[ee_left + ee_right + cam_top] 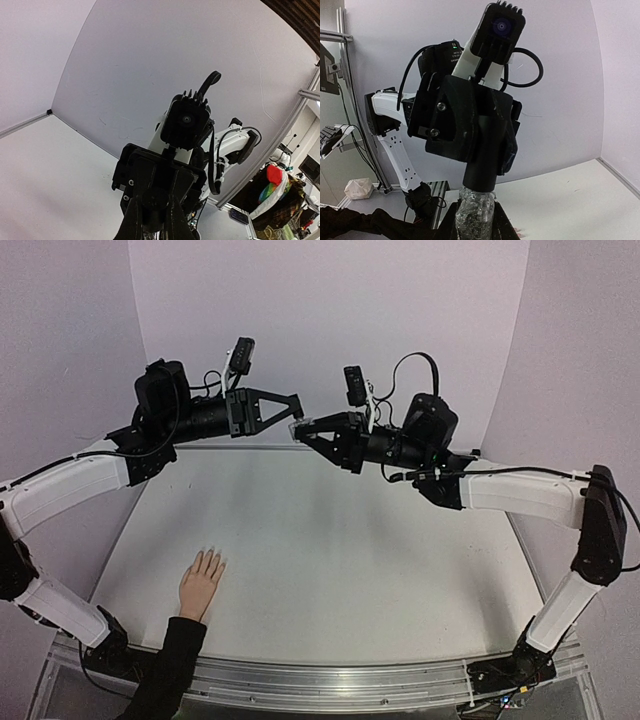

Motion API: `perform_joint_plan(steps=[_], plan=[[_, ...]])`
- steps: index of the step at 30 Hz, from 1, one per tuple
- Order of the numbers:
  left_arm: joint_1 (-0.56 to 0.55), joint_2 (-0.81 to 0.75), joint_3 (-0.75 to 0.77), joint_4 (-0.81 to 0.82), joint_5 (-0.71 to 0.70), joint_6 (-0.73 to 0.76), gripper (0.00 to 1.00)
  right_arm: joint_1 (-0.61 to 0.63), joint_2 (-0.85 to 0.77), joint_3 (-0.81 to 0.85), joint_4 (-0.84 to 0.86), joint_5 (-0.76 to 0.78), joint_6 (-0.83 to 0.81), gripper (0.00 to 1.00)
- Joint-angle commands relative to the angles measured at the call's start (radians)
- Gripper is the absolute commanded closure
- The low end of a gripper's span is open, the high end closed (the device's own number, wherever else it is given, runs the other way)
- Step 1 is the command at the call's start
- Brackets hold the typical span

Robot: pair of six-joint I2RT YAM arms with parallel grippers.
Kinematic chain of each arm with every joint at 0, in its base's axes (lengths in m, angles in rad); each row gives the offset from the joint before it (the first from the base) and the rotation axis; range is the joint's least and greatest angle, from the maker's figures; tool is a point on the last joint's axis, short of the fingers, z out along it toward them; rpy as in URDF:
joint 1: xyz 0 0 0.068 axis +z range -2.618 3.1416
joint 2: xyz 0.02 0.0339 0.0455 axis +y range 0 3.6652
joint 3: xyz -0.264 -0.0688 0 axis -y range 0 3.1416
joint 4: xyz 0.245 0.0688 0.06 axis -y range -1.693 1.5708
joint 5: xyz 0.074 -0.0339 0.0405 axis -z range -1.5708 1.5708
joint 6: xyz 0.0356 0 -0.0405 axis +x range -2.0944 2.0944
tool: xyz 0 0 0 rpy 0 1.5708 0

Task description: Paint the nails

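Both grippers meet above the table point(330, 540): the right gripper point(308, 430) clamps a small clear bottle point(476, 209), the left gripper point(297, 403) pinched shut on its top. Uncapping seems in hand; next, twist it free. The nails point(211, 557) lie well apart, near left.

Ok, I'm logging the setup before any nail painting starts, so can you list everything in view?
pale peach mannequin hand with a black sleeve: one, peach and black, lying on the table's near left.
small clear bottle with a black cap: one, clear and black, held in the air over the table's far part.
flat white table: one, white, below both arms.
left arm: one, white and black, left side.
right arm: one, white and black, right side.
left fingers: black, shut on the bottle's cap.
right fingers: black, shut on the bottle's body.
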Motion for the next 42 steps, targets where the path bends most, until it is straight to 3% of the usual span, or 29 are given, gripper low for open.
perform_joint_plan(steps=[1, 3, 6, 8, 11, 12, 14, 16, 17, 18, 21, 23, 26, 31, 42], plan=[[-0.013, -0.009, 0.055, -0.072, -0.072, 0.036, 1.0, 0.023, -0.015, -0.012, 0.048, 0.371, -0.072, 1.0], [-0.028, -0.019, 0.059, -0.12, -0.206, 0.077, 1.0, 0.085, -0.03, -0.027, -0.016, 0.725, -0.186, 1.0], [-0.128, -0.024, 0.094, -0.235, -0.525, 0.193, 1.0, 0.201, 0.015, 0.037, -0.064, 1.239, -0.367, 1.0], [-0.164, -0.008, 0.125, -0.289, -0.656, 0.215, 1.0, 0.225, 0.04, 0.071, -0.065, 1.314, -0.405, 1.0], [-0.165, 0.002, 0.131, -0.295, -0.65, 0.212, 0.99, 0.226, 0.041, 0.069, -0.068, 1.251, -0.404, 1.0], [-0.166, 0.002, 0.132, -0.296, -0.633, 0.212, 0.94, 0.225, 0.036, 0.061, -0.068, 1.217, -0.407, 1.0], [-0.165, -0.002, 0.127, -0.294, -0.593, 0.216, 0.77, 0.217, 0.015, 0.039, -0.068, 1.093, -0.412, 1.0], [-0.153, -0.018, 0.117, -0.294, -0.566, 0.206, 0.49, 0.191, -0.016, -0.004, -0.069, 0.955, -0.395, 1.0], [-0.134, -0.026, 0.111, -0.297, -0.53, 0.184, 0.4, 0.169, -0.038, -0.024, -0.068, 0.852, -0.377, 1.0], [-0.099, -0.036, 0.101, -0.295, -0.467, 0.16, 0.33, 0.153, -0.053, -0.048, -0.067, 0.755, -0.361, 1.0], [-0.01, -0.051, 0.085, -0.273, -0.271, 0.071, 0.24, 0.097, -0.087, -0.079, -0.069, 0.506, -0.337, 1.0], [0.003, -0.035, 0.125, -0.321, -0.158, 0.067, 0.23, 0.067, -0.094, -0.081, -0.088, 0.33, -0.321, 1.0], [0.005, 0.022, 0.24, -0.515, -0.104, 0.117, 0.24, 0.042, -0.098, -0.075, -0.129, 0.21, -0.32, 1.0], [0.006, 0.079, 0.36, -0.734, -0.093, 0.178, 0.28, 0.035, -0.086, -0.038, -0.224, 0.158, -0.362, 1.0], [0.004, 0.095, 0.424, -0.847, -0.1, 0.231, 0.33, 0.035, -0.047, 0.025, -0.268, 0.11, -0.347, 1.0]])
